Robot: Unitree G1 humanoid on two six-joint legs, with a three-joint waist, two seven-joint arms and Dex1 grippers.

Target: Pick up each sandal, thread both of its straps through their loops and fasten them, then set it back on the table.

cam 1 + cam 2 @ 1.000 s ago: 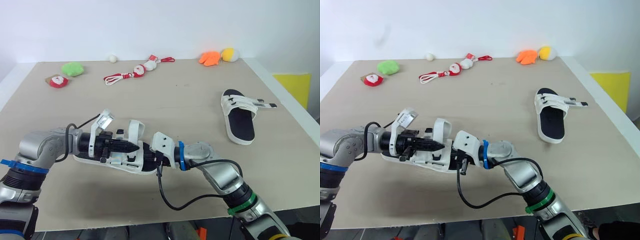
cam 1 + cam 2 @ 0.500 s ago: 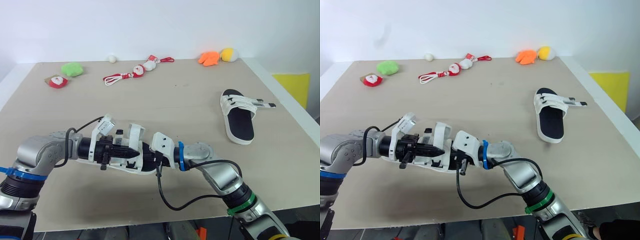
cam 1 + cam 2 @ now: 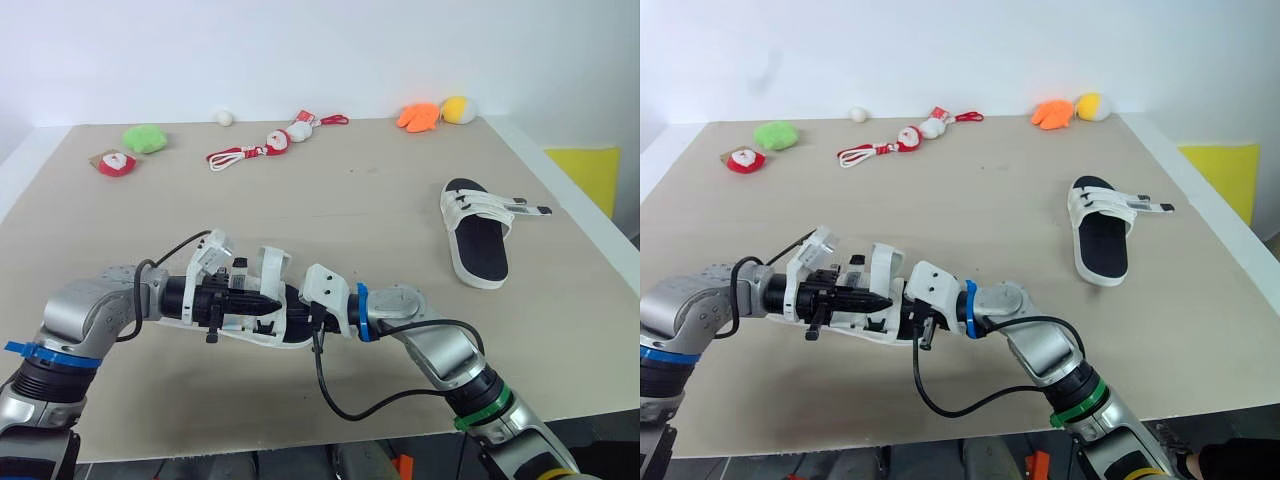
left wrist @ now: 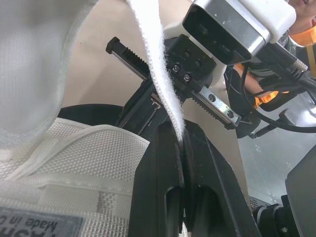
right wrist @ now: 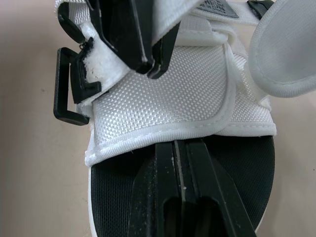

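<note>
A white sandal (image 3: pixel 250 325) with a black footbed lies near the table's front edge, between my two grippers. My left gripper (image 3: pixel 272 301) is shut on one of its white straps (image 4: pixel 154 64), pinched between the fingertips over the upper. From the other end comes my right gripper (image 5: pixel 180 146), shut, its tips meeting the hem of the white mesh upper (image 5: pixel 163 98). A black loop (image 5: pixel 66 88) sticks out from the upper's side. The second sandal (image 3: pixel 478 240) lies flat at the table's right, its straps pointing outward.
Along the far edge lie a green plush (image 3: pixel 145 137), a small Santa toy (image 3: pixel 116 162), a Santa with a red cord (image 3: pixel 262 148), a white ball (image 3: pixel 226 117) and orange and yellow plush toys (image 3: pixel 438 112). A black cable (image 3: pixel 345 395) hangs below my right wrist.
My left gripper has carried the strap lower and a little rightwards, towards the right gripper. The right gripper and the second sandal have stayed put.
</note>
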